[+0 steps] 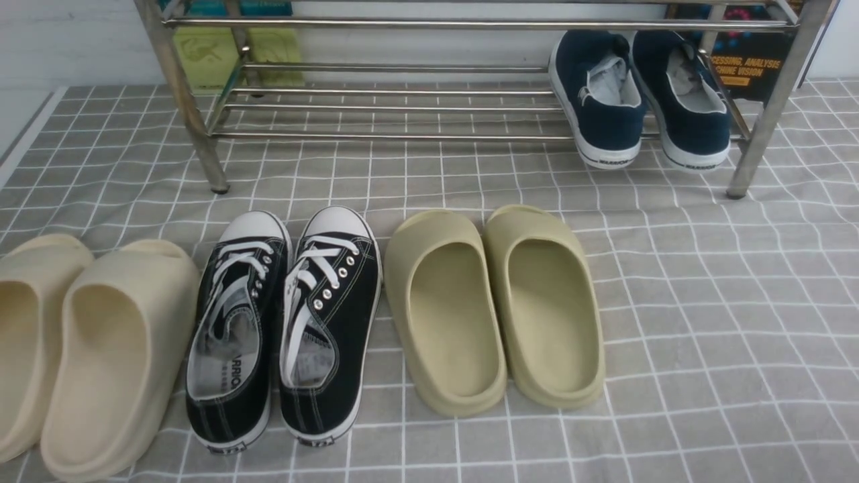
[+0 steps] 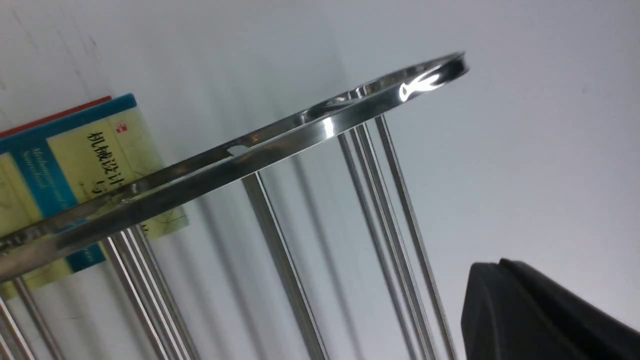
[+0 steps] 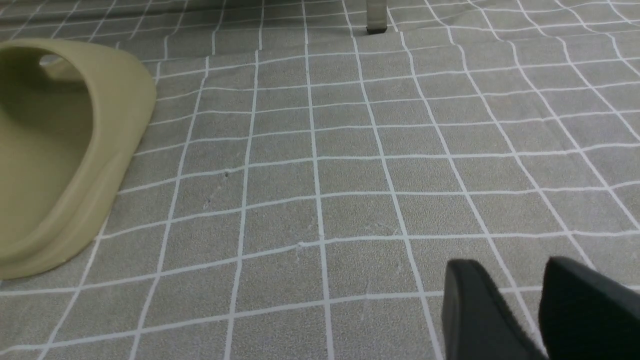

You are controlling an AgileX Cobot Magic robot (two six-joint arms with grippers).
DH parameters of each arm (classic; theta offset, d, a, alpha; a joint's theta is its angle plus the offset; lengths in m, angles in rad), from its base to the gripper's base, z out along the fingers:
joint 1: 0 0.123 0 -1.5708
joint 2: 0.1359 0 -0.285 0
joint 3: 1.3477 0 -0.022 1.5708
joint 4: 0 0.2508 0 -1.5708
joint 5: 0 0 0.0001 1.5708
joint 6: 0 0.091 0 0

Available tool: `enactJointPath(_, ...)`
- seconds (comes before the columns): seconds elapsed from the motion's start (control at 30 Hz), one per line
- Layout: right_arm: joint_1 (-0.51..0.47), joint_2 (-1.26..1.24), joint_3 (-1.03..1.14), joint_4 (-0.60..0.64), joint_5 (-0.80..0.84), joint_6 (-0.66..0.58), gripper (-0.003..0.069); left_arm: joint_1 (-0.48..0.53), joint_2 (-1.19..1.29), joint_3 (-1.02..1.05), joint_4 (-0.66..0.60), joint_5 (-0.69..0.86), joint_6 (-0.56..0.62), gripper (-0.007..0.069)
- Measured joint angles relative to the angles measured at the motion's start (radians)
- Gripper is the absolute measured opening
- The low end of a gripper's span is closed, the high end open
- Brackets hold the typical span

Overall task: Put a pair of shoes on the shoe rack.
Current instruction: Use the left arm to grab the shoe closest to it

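progress: nothing done yet | pair of shoes (image 1: 288, 322) sat side by side on the checked cloth (image 1: 671, 302), in front of the shoe rack (image 1: 402, 107), untouched | left hand (image 2: 545, 315) was closed, empty, near rack bars | right hand (image 3: 515, 280) stood slightly parted, empty | remaining: pick up, shelve both

I see a grey cloth-covered surface (image 1: 704, 335) with a white grid. On it, in a row from the left, lie beige slides (image 1: 100, 355), black lace-up sneakers (image 1: 315, 322) and olive slides (image 1: 493, 302), toes pointing away. Behind them stands a silver shoe rack (image 1: 402, 107), its lower shelf holding navy shoes (image 1: 624, 127) at the right.
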Motion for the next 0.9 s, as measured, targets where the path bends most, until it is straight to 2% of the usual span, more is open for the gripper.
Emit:
enactJointPath(0.13, 0.0, 0.0, 0.0, 0.0, 0.0, 0.0, 0.0239, 0.0, 0.0, 0.021, 0.165, -0.043, -0.06, -0.0013)
enactJointPath(0.17, 0.0, 0.0, 0.0, 0.0, 0.0, 0.0, 0.0239, 0.0, 0.0, 0.021, 0.257, -0.055, -0.068, -0.0013)
enactJointPath(0.2, 0.0, 0.0, 0.0, 0.0, 0.0, 0.0, 0.0239, 0.0, 0.0, 0.021, 0.257, -0.055, -0.07, -0.0013)
enactJointPath(0.23, 0.0, 0.0, 0.0, 0.0, 0.0, 0.0, 0.0239, 0.0, 0.0, 0.021, 0.328, -0.063, -0.075, -0.0013)
enactJointPath(0.27, 0.0, 0.0, 0.0, 0.0, 0.0, 0.0, 0.0239, 0.0, 0.0, 0.018, 0.501, -0.064, -0.086, -0.0013)
enactJointPath(0.3, 0.0, 0.0, 0.0, 0.0, 0.0, 0.0, 0.0239, 0.0, 0.0, 0.011, 0.586, -0.052, -0.099, -0.0013)
enactJointPath(0.33, 0.0, 0.0, 0.0, 0.0, 0.0, 0.0, 0.0239, 0.0, 0.0, 0.008, 0.61, -0.048, -0.099, -0.0013)
enactJointPath(0.37, 0.0, 0.0, 0.0, 0.0, 0.0, 0.0, 0.0239, 0.0, 0.0, -0.005, 0.709, -0.023, -0.119, -0.0013)
enactJointPath(0.43, 0.0, 0.0, 0.0, 0.0, 0.0, 0.0, 0.0239, 0.0, 0.0, -0.086, 1.101, 0.111, -0.241, -0.0013)
enactJointPath(0.47, 0.0, 0.0, 0.0, 0.0, 0.0, 0.0, 0.0239, 0.0, 0.0, -0.1, 1.195, 0.135, -0.271, -0.0013)
enactJointPath(0.5, 0.0, 0.0, 0.0, 0.0, 0.0, 0.0, 0.0239, 0.0, 0.008, -0.158, 1.405, 0.239, -0.409, -0.0013)
enactJointPath(0.53, 0.0, 0.0, 0.0, 0.0, 0.0, 0.0, 0.0239, 0.0, 0.009, -0.158, 1.433, 0.239, -0.428, -0.0013)
enactJointPath(0.57, 0.0, 0.0, 0.0, 0.0, 0.0, 0.0, 0.0239, 0.0, 0.021, -0.21, 1.643, 0.363, -0.585, -0.0013)
enactJointPath(0.6, 0.0, 0.0, 0.0, 0.0, 0.0, 0.0, 0.0239, 0.0, 0.021, -0.216, 1.667, 0.379, -0.605, -0.0013)
enactJointPath(0.63, 0.0, 0.0, 0.0, 0.0, 0.0, 0.0, 0.0239, 0.0, 0.035, -0.249, 1.84, 0.525, -0.762, -0.0013)
enactJointPath(0.7, 0.0, 0.0, 0.0, 0.0, 0.0, 0.0, 0.0239, 0.0, 0.054, -0.264, 1.998, 0.732, -0.939, -0.0013)
enactJointPath(0.77, 0.0, 0.0, 0.0, 0.0, 0.0, 0.0, 0.0239, 0.0, 0.069, -0.266, 2.029, 0.863, -1.012, -0.0013)
enactJointPath(0.83, 0.0, 0.0, 0.0, 0.0, 0.0, 0.0, 0.0239, 0.0, 0.077, -0.267, 2.02, 0.912, -1.017, -0.0013)
enactJointPath(0.9, 0.0, 0.0, 0.0, 0.0, 0.0, 0.0, 0.0239, 0.0, 0.101, -0.27, 1.893, 0.997, -0.936, -0.0013)
